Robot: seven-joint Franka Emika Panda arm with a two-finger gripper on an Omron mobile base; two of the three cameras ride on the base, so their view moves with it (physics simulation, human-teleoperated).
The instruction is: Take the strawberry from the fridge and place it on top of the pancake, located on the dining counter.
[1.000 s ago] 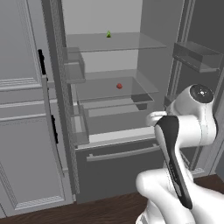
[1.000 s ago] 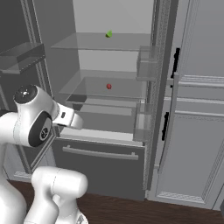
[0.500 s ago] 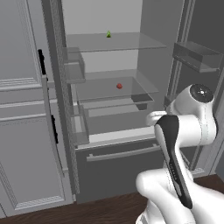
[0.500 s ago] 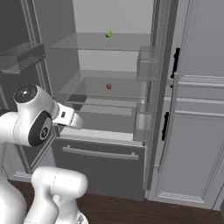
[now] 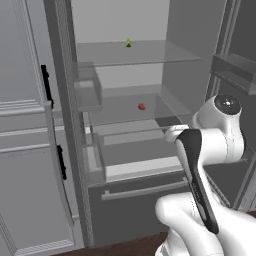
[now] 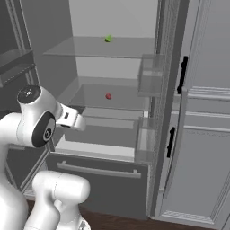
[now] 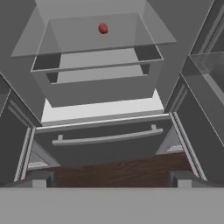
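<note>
Grey kitchen cabinets [image 5: 25, 150] flank the open fridge [image 6: 112, 67] I'm facing. My strawberry [image 5: 142, 106] sits alone on its lower glass shelf [image 5: 125, 112], a green cone-shaped item [image 5: 128, 43] on the shelf above. My gripper [image 7: 109, 179] hangs released, fingers spread, well short of the fruit.

Flat, even, rendered light with no visible source lights all 3 views. The tall dark grey fridge's pale interior [image 5: 120, 20] is brightest; its bottom drawer front [image 6: 103, 179] sits dimmer. Shadows are soft, without glare. Everything is sharp but low in detail, edges slightly jagged.
</note>
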